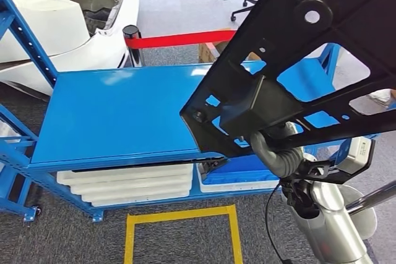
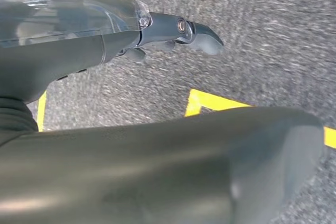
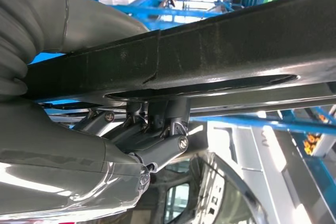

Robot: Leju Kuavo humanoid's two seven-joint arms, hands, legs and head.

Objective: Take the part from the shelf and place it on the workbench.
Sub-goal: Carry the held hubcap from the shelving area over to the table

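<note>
The part (image 1: 322, 23) is a large flat black panel with several cut-outs. It hangs tilted in the air over the right half of the blue bench top (image 1: 117, 109). My right hand (image 1: 259, 106) grips it from below near its lower edge. In the right wrist view the part's black bar (image 3: 206, 45) lies across my right hand (image 3: 118, 145), and the fingers (image 3: 158, 129) curl around it. My left hand (image 2: 91, 51) hangs over the grey carpet with its fingers (image 2: 198, 32) stretched out and nothing in it.
Stacked white trays (image 1: 130, 183) lie on the lower shelf under the bench top. A yellow square (image 1: 182, 217) is marked on the carpet in front. Behind stand a white car body (image 1: 70, 17), a red barrier belt (image 1: 177, 40) and an office chair (image 1: 247, 4).
</note>
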